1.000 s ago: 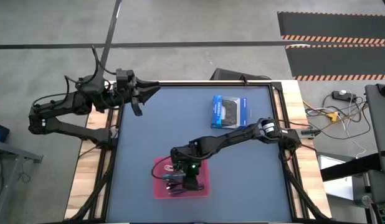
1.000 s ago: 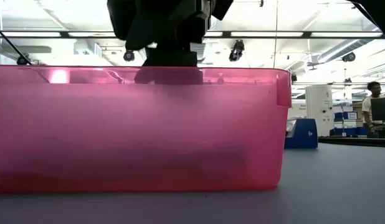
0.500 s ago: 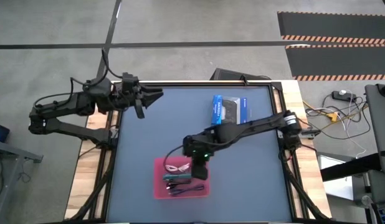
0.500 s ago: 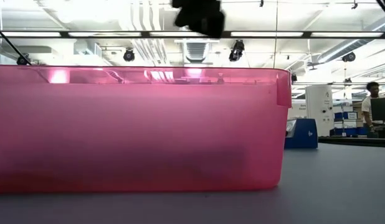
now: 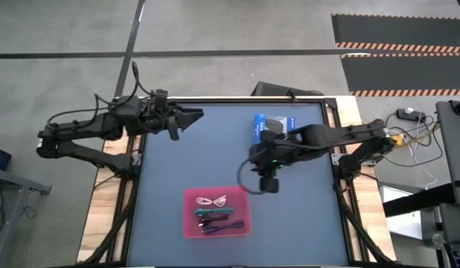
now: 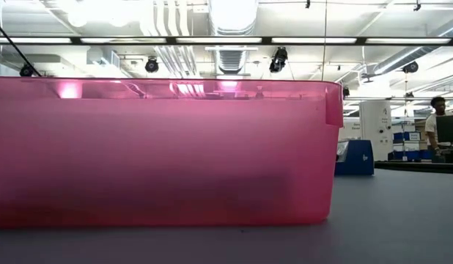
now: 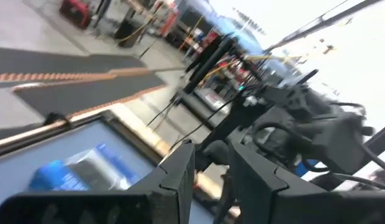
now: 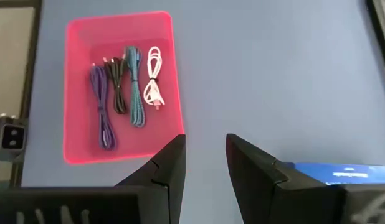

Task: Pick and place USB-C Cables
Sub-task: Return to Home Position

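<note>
All 4 cables (image 8: pixel 127 93) lie along tray's (image 8: pixel 118 18) long side, nearer R tool (image 8: pixel 205 146), empty w/ narrow gap, over counter (image 5: pixel 215 149) toward box (image 5: pixel 275 130); L tool (image 5: pixel 193 115) narrow, far corner.

Four cables (image 8: pixel 135 93), one tray (image 8: pixel 80 37), seemingly one box (image 5: pixel 278 120).

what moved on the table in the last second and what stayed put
The right gripper, open and empty, rose from over the pink plastic tray and drew back toward the blue-and-black rectangular box. The left gripper, also open, shifted slightly toward the right arm's side. The white cable, teal cable, black cable and purple cable stayed in the tray. The box did not move.
</note>
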Controlling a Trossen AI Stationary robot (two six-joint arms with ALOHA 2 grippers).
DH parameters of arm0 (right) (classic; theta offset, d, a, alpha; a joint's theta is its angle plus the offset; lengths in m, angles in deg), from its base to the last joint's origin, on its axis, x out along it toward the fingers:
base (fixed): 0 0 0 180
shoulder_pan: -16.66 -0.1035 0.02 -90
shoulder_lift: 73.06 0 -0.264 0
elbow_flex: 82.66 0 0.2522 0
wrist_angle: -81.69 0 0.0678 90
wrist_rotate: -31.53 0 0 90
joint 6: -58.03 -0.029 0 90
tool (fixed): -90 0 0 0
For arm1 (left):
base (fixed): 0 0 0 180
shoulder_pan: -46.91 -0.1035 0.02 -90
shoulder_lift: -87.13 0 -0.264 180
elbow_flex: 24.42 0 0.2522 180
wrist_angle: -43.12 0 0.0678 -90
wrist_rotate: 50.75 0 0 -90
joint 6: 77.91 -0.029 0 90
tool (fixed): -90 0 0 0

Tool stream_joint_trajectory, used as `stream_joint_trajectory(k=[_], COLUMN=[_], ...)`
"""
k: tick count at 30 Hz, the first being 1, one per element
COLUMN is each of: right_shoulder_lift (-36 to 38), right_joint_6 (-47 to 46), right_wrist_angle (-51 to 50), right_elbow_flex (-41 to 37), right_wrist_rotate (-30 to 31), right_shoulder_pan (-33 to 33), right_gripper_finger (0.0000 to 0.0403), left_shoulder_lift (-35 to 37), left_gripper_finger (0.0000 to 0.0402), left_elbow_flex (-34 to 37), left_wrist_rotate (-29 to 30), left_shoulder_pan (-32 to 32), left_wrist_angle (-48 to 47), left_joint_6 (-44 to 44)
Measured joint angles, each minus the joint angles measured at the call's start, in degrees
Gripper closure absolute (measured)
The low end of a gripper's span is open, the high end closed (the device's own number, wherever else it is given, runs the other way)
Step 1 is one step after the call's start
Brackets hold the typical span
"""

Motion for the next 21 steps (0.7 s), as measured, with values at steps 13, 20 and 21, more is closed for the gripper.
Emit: stream_joint_trajectory(k=[13,20,21], right_shoulder_lift=[24.13,33.51,34.58], right_joint_6=[0.42,1.85,1.98], right_wrist_angle=[20.08,28.05,29.74], right_elbow_flex=[-25.18,-36.73,-38.25], right_wrist_rotate=[-0.24,-3.62,-3.68], right_shoulder_pan=[0.02,0.02,0.01], right_gripper_finger=[0.0298,0.0298,0.0298], left_shoulder_lift=[-14.83,-21.33,-22.17], left_gripper_finger=[0.0318,0.0318,0.0318], left_elbow_flex=[-0.13,-0.20,-0.19], left_wrist_rotate=[0.02,0.87,1.15], left_shoulder_pan=[4.56,5.28,5.47], left_wrist_angle=[33.44,37.28,37.55], left_joint_6=[0.27,7.38,7.53])
